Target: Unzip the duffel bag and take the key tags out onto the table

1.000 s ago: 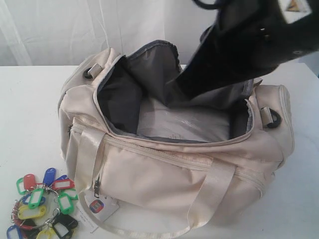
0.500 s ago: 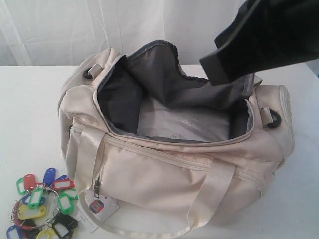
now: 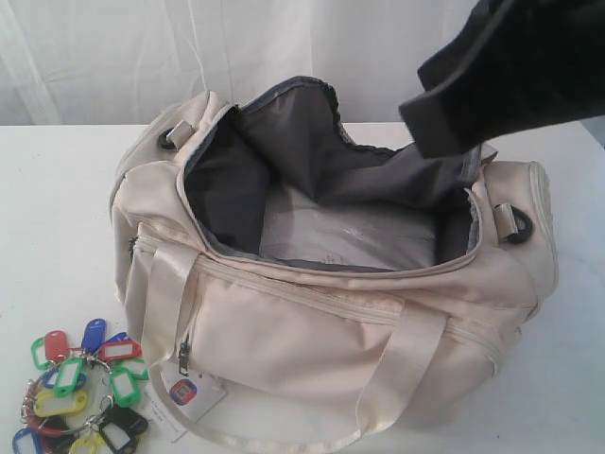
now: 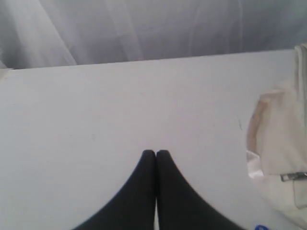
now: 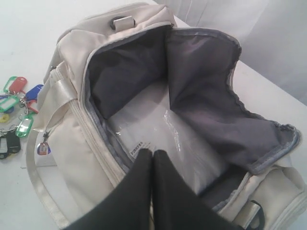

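The cream duffel bag (image 3: 312, 331) lies unzipped on the white table (image 3: 57, 189), its grey lining spread wide. A clear plastic-wrapped sheet (image 3: 350, 232) lies flat on the bag's floor. The key tags (image 3: 80, 388), red, green, blue, yellow and black on a metal ring, rest on the table beside the bag's front left corner. They show in the right wrist view too, key tags (image 5: 17, 115). My right gripper (image 5: 152, 152) hangs shut and empty above the open bag (image 5: 120, 72). My left gripper (image 4: 155, 153) is shut over bare table, with the bag's end (image 4: 280, 143) off to one side.
The bag's white paper hangtag (image 3: 189, 392) lies by the front pocket zip, close to the key tags. A white curtain (image 3: 142, 57) backs the table. The right arm's dark body (image 3: 510, 66) fills the upper right of the exterior view.
My right arm has drawn up out of the bag's opening toward the upper right. The bag and the key tags have stayed where they were.
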